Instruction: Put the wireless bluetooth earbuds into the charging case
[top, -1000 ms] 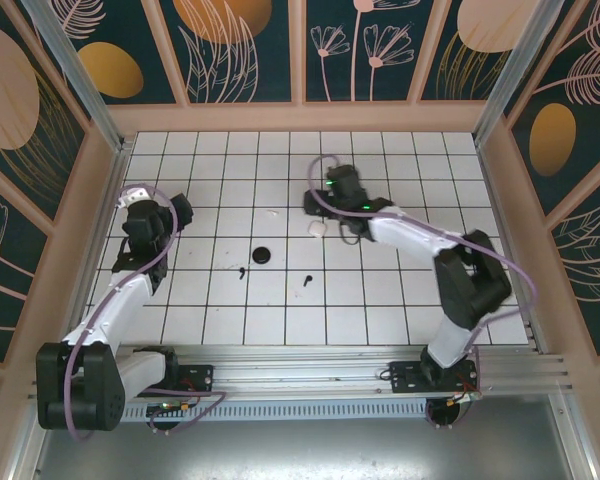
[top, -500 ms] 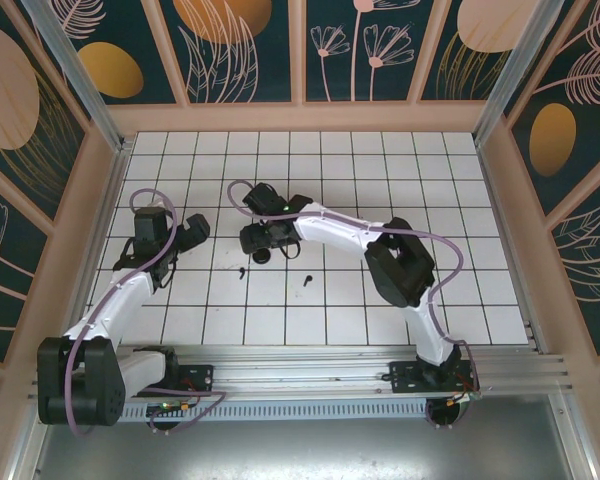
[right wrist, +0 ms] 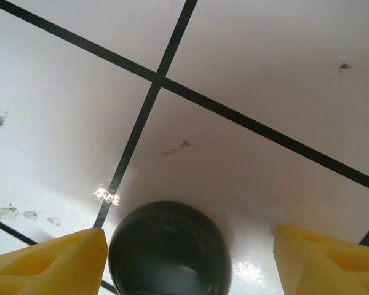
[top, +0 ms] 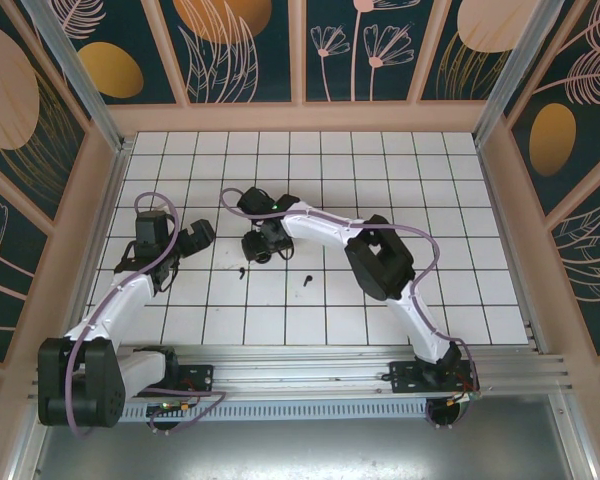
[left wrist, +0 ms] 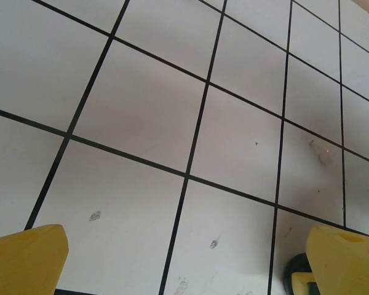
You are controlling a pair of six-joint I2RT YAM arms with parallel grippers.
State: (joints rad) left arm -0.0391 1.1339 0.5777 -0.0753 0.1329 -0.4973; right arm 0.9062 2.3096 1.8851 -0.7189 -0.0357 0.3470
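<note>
I have the right gripper [top: 261,247] low over the table [top: 400,190], left of its middle. Its jaws are partly spread to either side of a round black charging case [right wrist: 169,246]. In the wrist view one yellow finger [right wrist: 49,261] sits just beside the case and the other stands apart from it, so nothing is gripped. I cannot tell whether the case's lid is up. One earbud [top: 241,271] lies loose on the tiles just on the near side of the case. A second earbud [top: 307,279] lies a little to its right. My left gripper [top: 193,240] hangs nearer the left edge, jaws spread wide over the tiles, holding nothing.
</note>
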